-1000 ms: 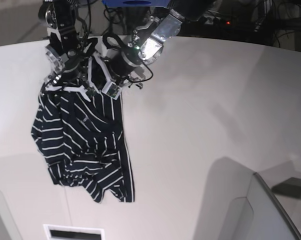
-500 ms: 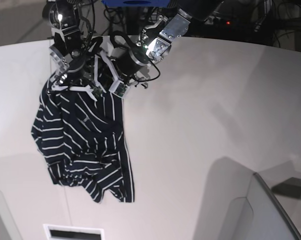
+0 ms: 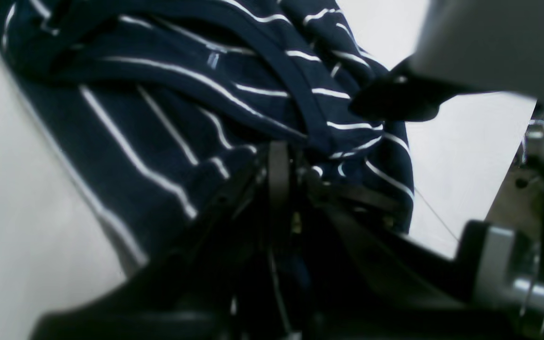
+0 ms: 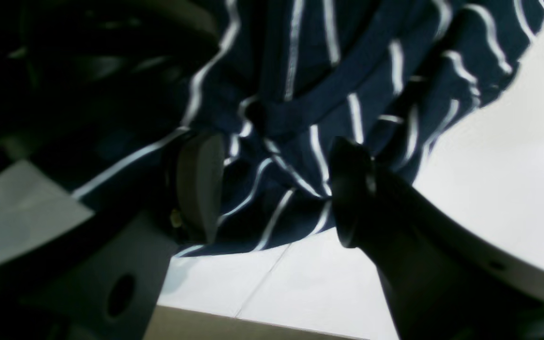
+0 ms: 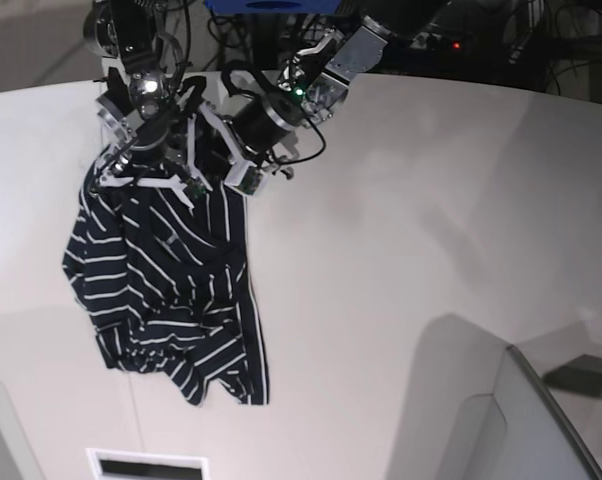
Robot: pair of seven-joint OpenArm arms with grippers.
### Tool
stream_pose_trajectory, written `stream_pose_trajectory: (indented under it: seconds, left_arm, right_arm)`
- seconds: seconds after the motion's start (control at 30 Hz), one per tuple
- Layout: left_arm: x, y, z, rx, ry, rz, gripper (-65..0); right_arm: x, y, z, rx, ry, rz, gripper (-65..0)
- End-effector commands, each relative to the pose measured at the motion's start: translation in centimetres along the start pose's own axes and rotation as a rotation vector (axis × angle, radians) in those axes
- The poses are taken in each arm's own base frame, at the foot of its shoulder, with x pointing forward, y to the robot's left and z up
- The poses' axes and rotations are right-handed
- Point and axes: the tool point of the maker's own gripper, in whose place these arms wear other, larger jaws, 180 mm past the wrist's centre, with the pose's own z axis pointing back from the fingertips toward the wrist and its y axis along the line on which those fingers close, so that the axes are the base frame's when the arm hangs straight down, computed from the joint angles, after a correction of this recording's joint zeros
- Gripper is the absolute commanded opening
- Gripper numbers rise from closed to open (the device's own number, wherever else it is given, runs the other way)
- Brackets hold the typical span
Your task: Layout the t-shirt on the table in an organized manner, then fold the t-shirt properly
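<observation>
The dark navy t-shirt (image 5: pixel 171 290) with thin white stripes lies crumpled on the left of the off-white table (image 5: pixel 401 250), its top edge near both grippers. My left gripper (image 5: pixel 236 178) is shut and empty beside the shirt's upper right edge; in the left wrist view the cloth (image 3: pixel 158 118) bunches beside the closed left gripper (image 3: pixel 279 160). My right gripper (image 5: pixel 146 180) sits just left of it over the shirt's top. In the right wrist view the right gripper (image 4: pixel 274 160) stands open, its fingers (image 4: pixel 201 184) wide apart, with striped cloth (image 4: pixel 310 94) in and beyond the gap.
A grey curved panel (image 5: pixel 481 420) rises at the lower right of the base view. A white slotted piece (image 5: pixel 146 465) sits at the bottom edge. Dark cables and gear (image 5: pixel 501 40) line the far side. A thin seam (image 4: pixel 262 288) crosses the table under the shirt.
Both arms have shifted slightly to the right at the shirt's top edge, and the left wrist has turned a little. The shirt's lower part has stayed put.
</observation>
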Motion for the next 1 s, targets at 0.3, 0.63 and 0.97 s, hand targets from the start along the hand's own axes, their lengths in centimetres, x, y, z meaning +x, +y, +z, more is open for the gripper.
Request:
stream_pose_trajectory:
  seconds: [0.3, 0.63, 0.97]
  left_arm:
    - [-8.8, 10.5, 6.9, 0.357, 0.391, -0.227, -65.0]
    - [4.2, 13.6, 5.2, 0.528, 0.044, -0.056, -65.0]
    - [6.9, 13.1, 5.8, 0.53, 0.0, -0.041, -65.0]
  right_arm:
    - [2.3, -2.7, -0.6, -0.046, -0.099, -0.021, -30.9]
    - [3.2, -0.1, -0.9, 0.008, -0.107, -0.011, -30.9]
    - [2.6, -2.2, 0.1, -0.044, -0.111, -0.053, -30.9]
